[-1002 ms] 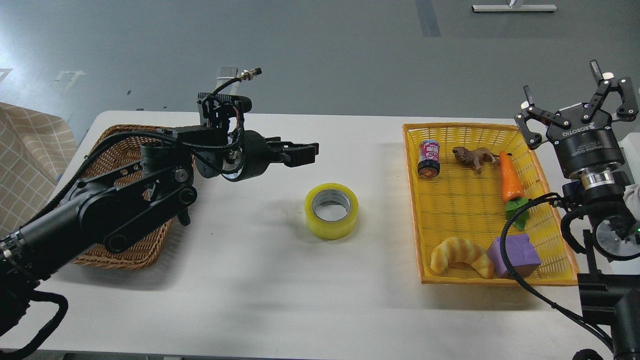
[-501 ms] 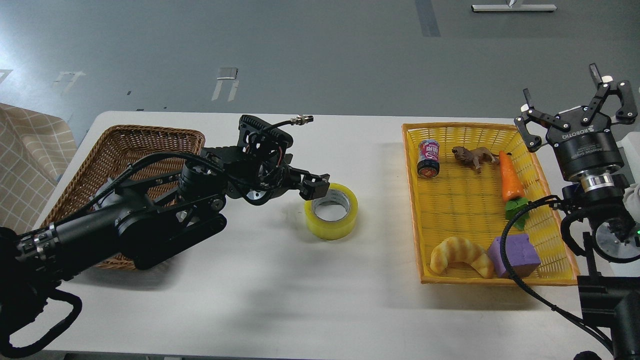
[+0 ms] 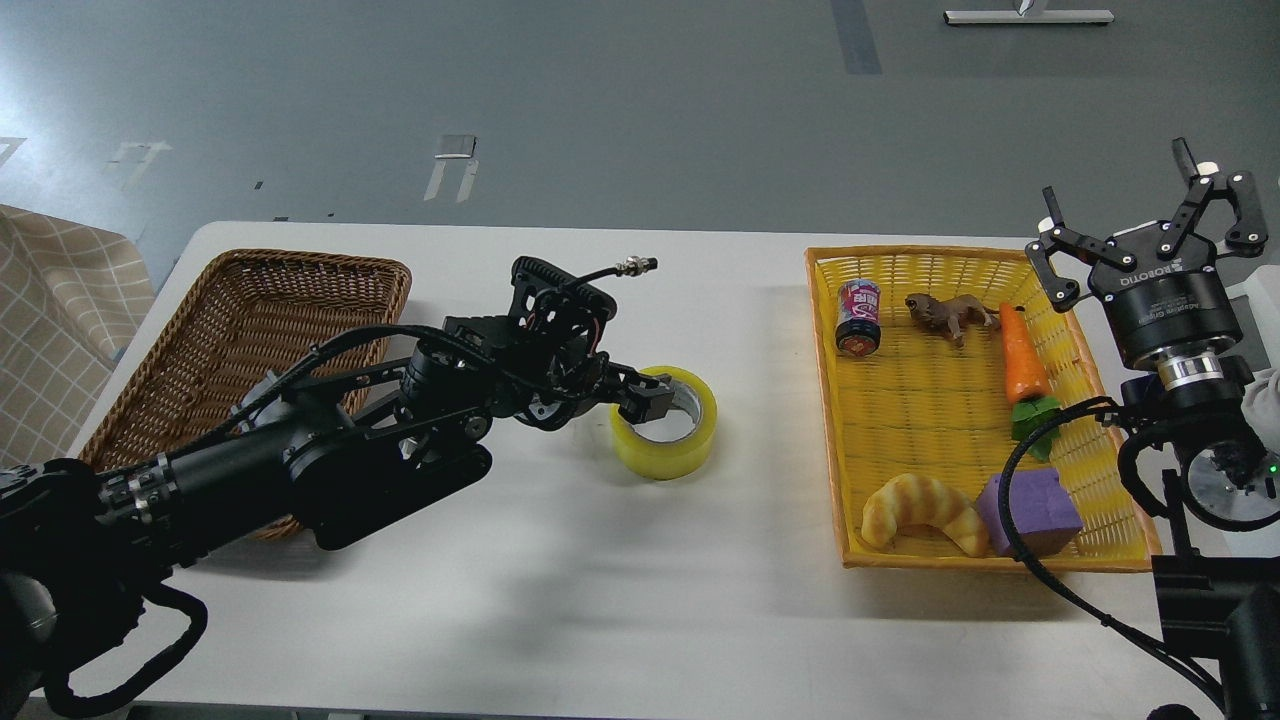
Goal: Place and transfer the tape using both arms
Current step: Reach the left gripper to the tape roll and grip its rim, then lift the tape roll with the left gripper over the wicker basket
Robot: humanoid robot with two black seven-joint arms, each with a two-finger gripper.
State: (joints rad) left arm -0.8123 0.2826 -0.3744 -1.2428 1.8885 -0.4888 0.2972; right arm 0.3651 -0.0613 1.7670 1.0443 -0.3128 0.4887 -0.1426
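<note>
"ROBOTIQ" in white on the right end effector (image 3: 1140,220); label on the small can (image 3: 858,317) unreadable.

glossy translucent tape (image 3: 664,437), woven wicker basket (image 3: 250,330)

Bright, even overhead light; soft shadows under left arm (image 3: 300,470); frame sharp, no glare.

On my white surface (image 3: 600,600), the translucent yellow tape roll (image 3: 664,434) sits centrally, my left pincer (image 3: 650,400) at its near-left rim. A brown wicker basket (image 3: 250,300) lies left; a yellow plastic tray (image 3: 1000,265) right.
</note>
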